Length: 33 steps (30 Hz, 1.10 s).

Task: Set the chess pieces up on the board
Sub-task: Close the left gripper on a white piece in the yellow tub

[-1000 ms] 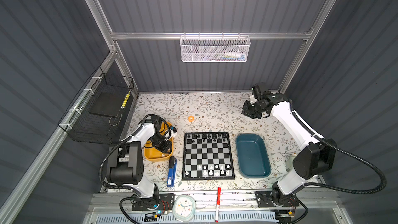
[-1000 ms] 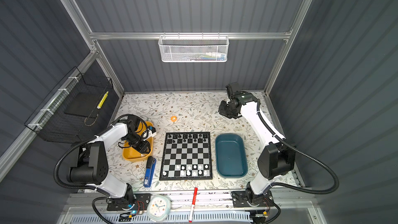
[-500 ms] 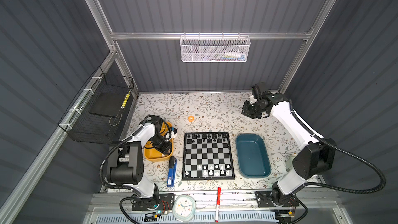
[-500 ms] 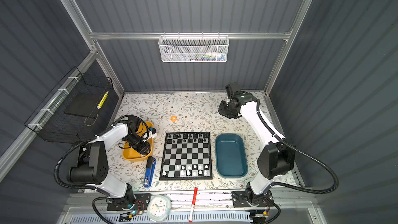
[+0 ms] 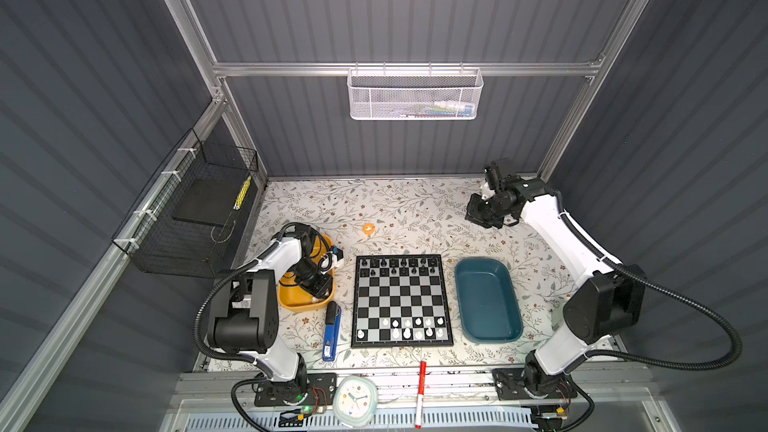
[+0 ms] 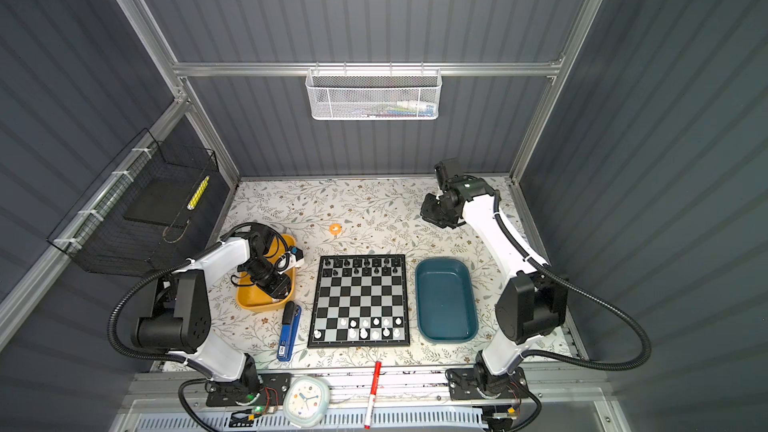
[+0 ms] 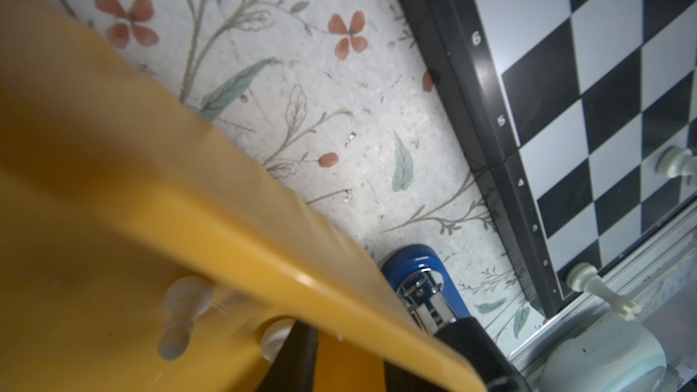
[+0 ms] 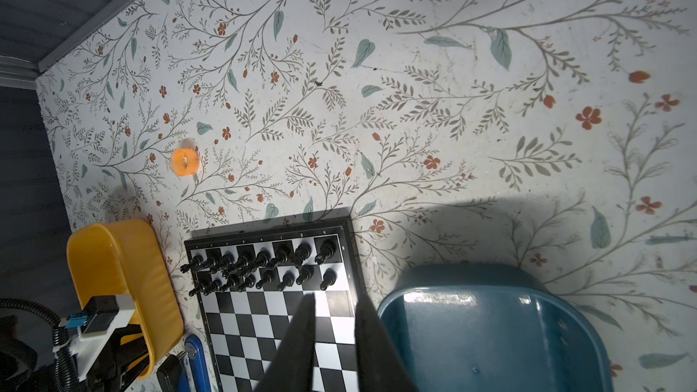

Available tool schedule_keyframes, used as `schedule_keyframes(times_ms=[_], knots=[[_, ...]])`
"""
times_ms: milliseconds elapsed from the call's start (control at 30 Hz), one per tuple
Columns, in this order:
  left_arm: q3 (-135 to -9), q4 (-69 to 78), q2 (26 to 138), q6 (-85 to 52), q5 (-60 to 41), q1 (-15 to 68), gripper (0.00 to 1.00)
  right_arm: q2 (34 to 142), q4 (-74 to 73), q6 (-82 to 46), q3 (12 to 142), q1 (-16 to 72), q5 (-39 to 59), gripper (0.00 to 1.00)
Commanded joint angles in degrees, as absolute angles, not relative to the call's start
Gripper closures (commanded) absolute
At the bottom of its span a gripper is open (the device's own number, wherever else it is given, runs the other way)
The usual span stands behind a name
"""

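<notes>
The board (image 5: pixel 401 297) (image 6: pixel 359 297) lies mid-table. Black chess pieces (image 5: pixel 399 266) (image 8: pixel 264 262) fill its two far rows, and several white chess pieces (image 5: pixel 411 328) (image 6: pixel 365 328) stand in its near rows. My left gripper (image 5: pixel 319 289) (image 6: pixel 279 289) (image 7: pixel 381 337) is down inside the yellow tray (image 5: pixel 291 301) (image 7: pixel 151 201), jaws apart. The tray's rim crosses the gap. A white piece (image 7: pixel 275 335) lies against the outer side of one finger (image 7: pixel 298 356), and another (image 7: pixel 184 303) lies beside it. My right gripper (image 5: pixel 478 216) (image 6: pixel 432 216) (image 8: pixel 335 297) hangs high over the far right, jaws slightly apart and empty.
A teal tray (image 5: pixel 488 301) (image 8: pixel 490 333) sits right of the board. A blue stapler (image 5: pixel 331 332) (image 7: pixel 415 277) lies between the yellow tray and the board. An orange ring (image 5: pixel 368 228) lies behind the board. A clock (image 5: pixel 353 401) and a red marker (image 5: pixel 421 392) are at the front edge.
</notes>
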<state>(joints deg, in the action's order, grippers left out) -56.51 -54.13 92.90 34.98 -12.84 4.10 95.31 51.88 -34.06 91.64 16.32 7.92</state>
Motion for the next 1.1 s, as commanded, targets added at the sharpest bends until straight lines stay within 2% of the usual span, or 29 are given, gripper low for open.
schedule_keyframes(times_ms=[0, 700, 933, 1067], knots=[[-57.2, -54.6, 93.2, 36.1, -12.4, 4.4, 0.70, 95.8, 51.9, -33.5, 92.9, 16.7, 7.8, 0.77], [-58.8, -54.3, 93.3, 34.9, -10.8, 4.8, 0.82, 96.2, 51.3, -33.1, 92.6, 16.7, 8.4, 0.77], [-59.0, -54.9, 92.4, 35.4, -10.2, 4.8, 0.90, 96.1, 50.9, -33.0, 92.2, 16.7, 8.4, 0.77], [-59.1, -54.9, 92.2, 35.2, -10.1, 4.8, 0.92, 96.3, 50.5, -33.1, 92.0, 16.7, 8.7, 0.77]])
